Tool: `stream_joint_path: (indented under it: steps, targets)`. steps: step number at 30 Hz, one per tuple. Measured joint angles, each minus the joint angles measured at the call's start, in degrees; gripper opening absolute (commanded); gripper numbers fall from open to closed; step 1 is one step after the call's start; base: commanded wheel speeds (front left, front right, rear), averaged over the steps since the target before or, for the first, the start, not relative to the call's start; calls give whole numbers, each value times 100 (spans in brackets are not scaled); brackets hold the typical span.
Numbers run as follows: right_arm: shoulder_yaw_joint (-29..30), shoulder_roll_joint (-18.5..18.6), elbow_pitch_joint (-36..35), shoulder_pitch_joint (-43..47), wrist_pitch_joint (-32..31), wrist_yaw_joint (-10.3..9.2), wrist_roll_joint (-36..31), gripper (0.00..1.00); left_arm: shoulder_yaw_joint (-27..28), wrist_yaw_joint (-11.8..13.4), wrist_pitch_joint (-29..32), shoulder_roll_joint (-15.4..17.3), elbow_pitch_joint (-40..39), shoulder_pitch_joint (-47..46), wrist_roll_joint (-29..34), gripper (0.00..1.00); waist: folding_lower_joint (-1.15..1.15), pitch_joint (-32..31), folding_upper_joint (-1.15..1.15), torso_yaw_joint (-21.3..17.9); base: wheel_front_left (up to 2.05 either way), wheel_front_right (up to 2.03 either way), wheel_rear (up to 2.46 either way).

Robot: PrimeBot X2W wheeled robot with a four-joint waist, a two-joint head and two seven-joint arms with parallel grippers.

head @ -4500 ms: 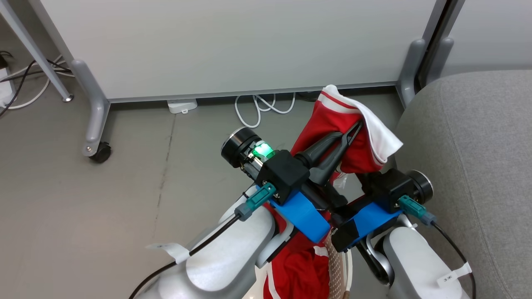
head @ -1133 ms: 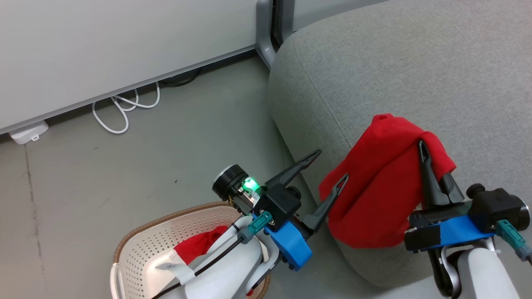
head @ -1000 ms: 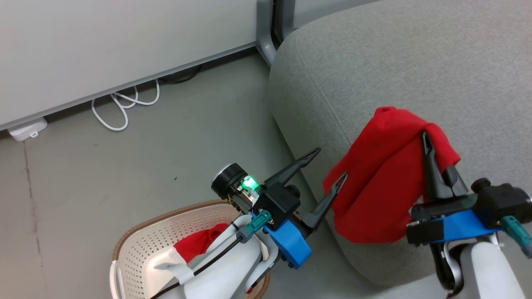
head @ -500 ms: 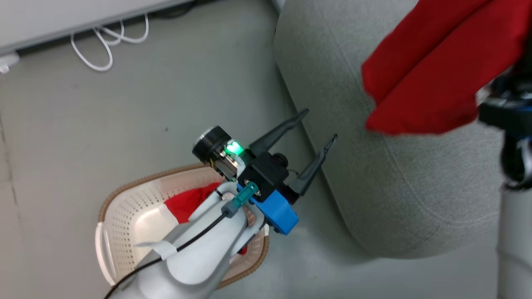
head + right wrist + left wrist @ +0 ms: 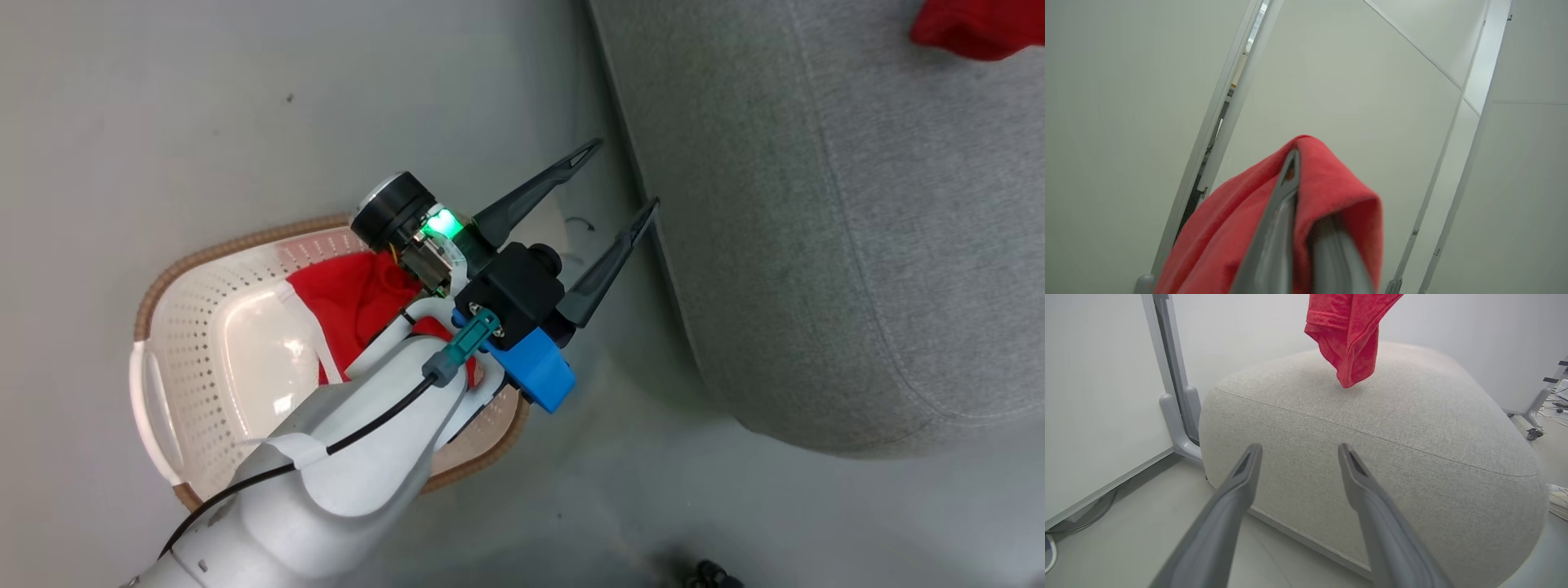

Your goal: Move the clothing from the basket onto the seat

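- The red garment (image 5: 1331, 196) I carry hangs from my right gripper (image 5: 1306, 220), whose fingers are pressed together on a fold of it. The cloth is draped over both tips like a hood. When I part them, I think it could cling to a tip instead of dropping.
- From the left wrist view the garment's (image 5: 1349, 335) lowest corner dangles just over the top of the seat (image 5: 1372, 428). I cannot tell whether it touches. Released from there, it may land in a heap close to the rounded edge and slide to the floor.
- My hold is only on a bunched fold, so a quick swing could pull it free before it is well over the cushion.
- The second garment (image 5: 351, 294) lies in the basket (image 5: 163, 269), partly under my left forearm. Lowering that arm carelessly could press it down or shove the light basket.
- My left gripper (image 5: 624, 174) has its fingers spread apart and empty, over the floor between basket and seat (image 5: 816, 245). One tip is just beside the seat's side and could scrape the fabric if I turn.
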State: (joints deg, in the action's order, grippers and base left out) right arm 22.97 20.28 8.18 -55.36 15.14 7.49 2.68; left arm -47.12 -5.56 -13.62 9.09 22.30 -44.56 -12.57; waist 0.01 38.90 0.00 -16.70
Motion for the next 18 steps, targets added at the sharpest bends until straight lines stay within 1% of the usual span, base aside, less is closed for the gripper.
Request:
stream_joint_path:
  steps: [4,7,14,18]
  targets:
    - [191,238,465,-91,-1,0,-52,0,-37,4,43,13,-48,-7,3,100,0,268,0,1,0,0,0]
    - [219,236,754,-107,0,0,-19,0,-49,21,47,52,-88,-20,5,100,0,414,0,-9,0,0,0]
    - [115,-146,1697,177,-1,0,1,0,-89,21,91,130,-127,-60,2,100,0,560,0,-64,0,0,0]
    - [-4,-252,2420,309,0,0,138,0,-107,29,92,146,-158,-73,-11,100,0,581,0,-80,0,0,0]
